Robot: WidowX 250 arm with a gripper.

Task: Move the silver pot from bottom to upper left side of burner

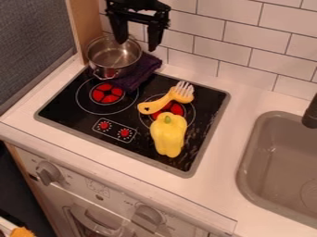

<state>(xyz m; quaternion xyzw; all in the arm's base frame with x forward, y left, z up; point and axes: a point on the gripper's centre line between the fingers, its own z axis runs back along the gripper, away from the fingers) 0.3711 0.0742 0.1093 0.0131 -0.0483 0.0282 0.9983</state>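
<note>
The black gripper (136, 45) hangs at the top, left of centre, with its two fingers spread apart and nothing between them. Just below and to the left is the silver pot (112, 56), upright at the back left corner of the black stove top (80, 121). The gripper's left finger overlaps the pot's back rim in the view; whether they touch I cannot tell. Behind the left red burner (106, 93), the pot has a handle pointing toward the front.
A dark purple cloth (141, 71) lies against the pot's right side. A yellow-handled fork (166, 100) and a yellow pepper (168, 134) lie around the right burner. The grey sink (282, 162) is at right; a tiled wall (241, 44) stands behind.
</note>
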